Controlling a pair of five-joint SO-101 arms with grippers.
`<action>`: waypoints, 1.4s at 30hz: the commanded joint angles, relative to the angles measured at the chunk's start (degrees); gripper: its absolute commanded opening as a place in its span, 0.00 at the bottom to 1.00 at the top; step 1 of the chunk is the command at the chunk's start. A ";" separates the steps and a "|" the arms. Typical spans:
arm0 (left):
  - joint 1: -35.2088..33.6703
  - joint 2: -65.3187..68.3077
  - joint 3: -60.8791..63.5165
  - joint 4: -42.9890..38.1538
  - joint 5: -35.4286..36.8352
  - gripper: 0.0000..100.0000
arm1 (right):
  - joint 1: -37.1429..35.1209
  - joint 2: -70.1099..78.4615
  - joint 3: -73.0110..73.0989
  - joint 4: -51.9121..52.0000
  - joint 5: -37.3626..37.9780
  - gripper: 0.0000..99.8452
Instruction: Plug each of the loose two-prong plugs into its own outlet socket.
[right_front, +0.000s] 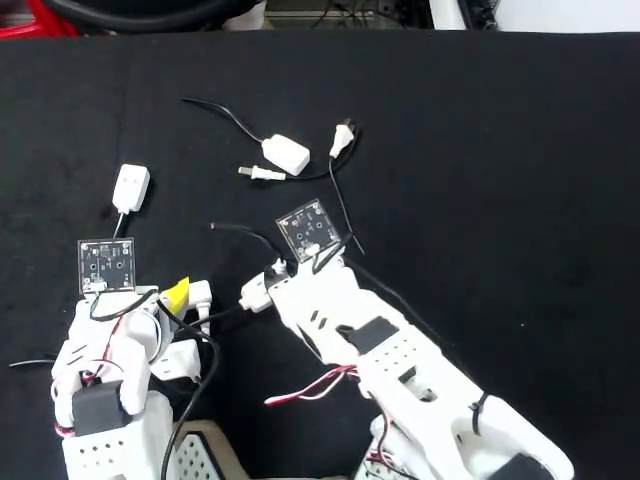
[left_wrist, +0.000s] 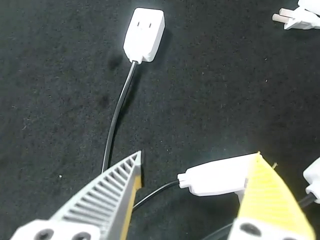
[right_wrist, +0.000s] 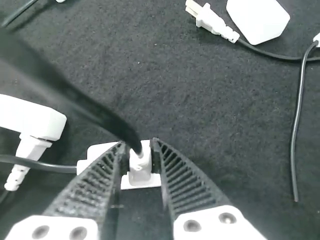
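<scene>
**Two plugs at the grippers, two more loose on the desk**

On the far left of the desk (right_front: 520, 120) lies the left socket (left_wrist: 144, 34), face up with both slots bare, its black cord trailing back toward my left arm. The left gripper (left_wrist: 198, 157) is spread wide. A white socket with a plug (left_wrist: 217, 176) already in its side lies by its yellow finger, not pinched. Next over, the right gripper (right_wrist: 137, 144) is pinching a second plug (right_wrist: 139, 166) by its small body, where the cord leaves it. Beyond that sits the middle socket (right_front: 285, 153), and I cannot make out its slots. Just beside it lies a two-prong plug (right_front: 262, 173), prongs pointing left. Farther right is what looks like a fourth plug (right_front: 343, 138) on a thin cord.

I judge these plugs light, hard and a bit slick, with springy cords that will tug them off line. I would grip each across the flat sides of the body, behind the prongs, never by the cord. The sockets look light too and will likely slide when pushed.
</scene>
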 joint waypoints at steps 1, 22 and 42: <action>-0.04 -0.26 -0.31 -1.32 -0.62 0.32 | 1.32 3.03 -3.65 -2.11 0.00 0.01; -0.04 -0.26 -0.31 -1.32 -0.62 0.32 | 0.70 4.53 -5.76 2.81 0.44 0.01; 0.04 -0.26 -0.31 -1.32 -0.62 0.32 | -1.14 14.55 -18.42 16.88 9.85 0.11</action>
